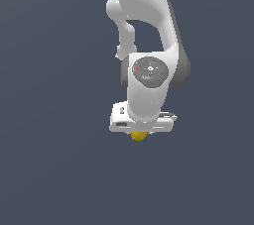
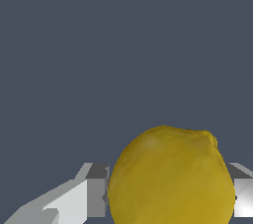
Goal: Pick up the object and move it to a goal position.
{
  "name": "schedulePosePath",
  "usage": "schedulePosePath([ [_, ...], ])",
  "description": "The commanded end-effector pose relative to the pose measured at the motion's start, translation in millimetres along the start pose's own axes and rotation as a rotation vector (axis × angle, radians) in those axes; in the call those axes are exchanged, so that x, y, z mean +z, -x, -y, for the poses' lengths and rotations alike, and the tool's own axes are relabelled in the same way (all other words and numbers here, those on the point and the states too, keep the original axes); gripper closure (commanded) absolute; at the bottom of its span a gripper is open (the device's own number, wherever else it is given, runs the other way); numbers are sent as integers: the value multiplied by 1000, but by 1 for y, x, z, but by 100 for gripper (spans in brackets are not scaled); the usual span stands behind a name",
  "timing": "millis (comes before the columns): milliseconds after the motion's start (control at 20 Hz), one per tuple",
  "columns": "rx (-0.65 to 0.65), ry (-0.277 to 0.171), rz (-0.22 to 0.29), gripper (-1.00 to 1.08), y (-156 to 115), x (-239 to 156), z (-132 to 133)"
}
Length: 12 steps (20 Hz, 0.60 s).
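The object [image 2: 170,178] is a small yellow lemon-like ovoid. In the wrist view it fills the gap between my two grey-white fingers [image 2: 94,191], which press against its sides. In the exterior view only its lower part [image 1: 139,136] shows, peeking out under the white gripper [image 1: 140,131] in the middle of the picture. The hand body hides the fingers there. The gripper is shut on the object. No goal marker shows in either view.
The white arm [image 1: 149,30] rises from the gripper to the top edge of the exterior view. Around it is a plain dark blue-grey surface [image 1: 49,169] with no other objects in sight.
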<state>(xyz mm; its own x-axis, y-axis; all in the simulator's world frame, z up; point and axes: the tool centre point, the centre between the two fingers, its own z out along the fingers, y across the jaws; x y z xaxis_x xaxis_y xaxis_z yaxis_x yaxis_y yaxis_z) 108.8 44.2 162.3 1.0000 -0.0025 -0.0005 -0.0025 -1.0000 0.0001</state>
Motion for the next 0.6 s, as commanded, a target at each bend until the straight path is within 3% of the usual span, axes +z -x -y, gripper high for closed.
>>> schedulePosePath([
  [0, 0, 0, 0, 108, -6, -20, -4],
  [550, 0, 0, 0, 108, -19, -61, -11],
])
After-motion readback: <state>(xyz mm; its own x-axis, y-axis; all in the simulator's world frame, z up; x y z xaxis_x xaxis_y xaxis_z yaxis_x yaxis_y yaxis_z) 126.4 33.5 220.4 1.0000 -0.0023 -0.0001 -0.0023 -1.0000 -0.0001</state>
